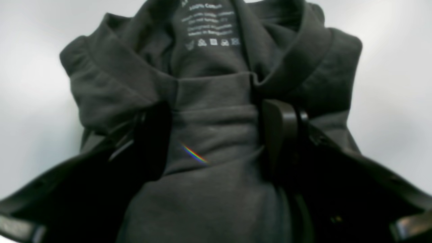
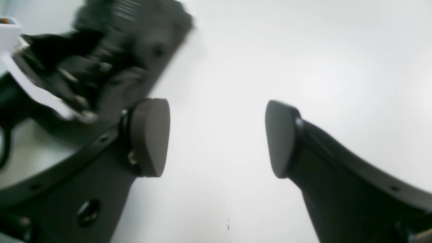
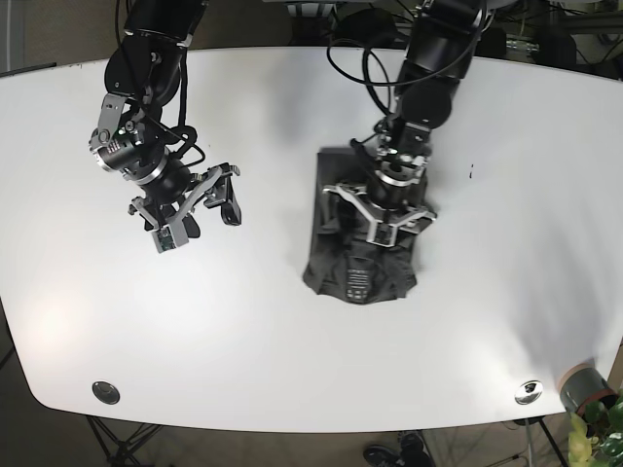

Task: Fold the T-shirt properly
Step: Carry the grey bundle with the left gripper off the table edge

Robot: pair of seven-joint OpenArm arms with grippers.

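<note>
Treat the soft, limp T-shirt, bunched right of center on the tabletop, as shift-prone: left claw presses on its collar-side fold; right claw gapes empty at 9 o'clock.

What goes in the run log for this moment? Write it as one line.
left gripper: part open on dark grey T-shirt, folded, care label up | right gripper: open, empty, above white table

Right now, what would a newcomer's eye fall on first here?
The dark T-shirt, bundled right of centre on the white table, with the left gripper pressed into it. Its fingers flank a ridge of cloth under the collar's white care print. The right gripper hangs open, away to the left.
</note>
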